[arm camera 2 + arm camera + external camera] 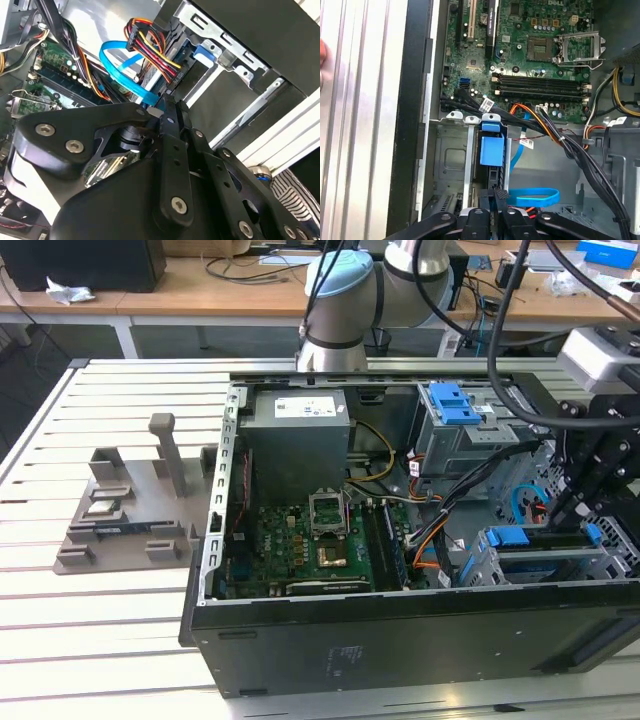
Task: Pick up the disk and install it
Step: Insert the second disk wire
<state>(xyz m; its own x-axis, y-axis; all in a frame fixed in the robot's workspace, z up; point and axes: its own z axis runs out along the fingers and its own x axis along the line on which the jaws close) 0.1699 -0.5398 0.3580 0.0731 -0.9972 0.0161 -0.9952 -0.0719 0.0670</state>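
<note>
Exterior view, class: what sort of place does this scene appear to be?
Probably a robotics lab or test workshop: an opened computer case lies on a slatted metal table, the robot arm stands behind it, and cluttered wooden desks line the back.

No print on the power-supply sticker (307, 407) can be made out.

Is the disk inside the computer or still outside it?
Inside. In the exterior view the disk, edged in blue, sits in the drive cage within the open computer case, with the gripper right above it.
</note>
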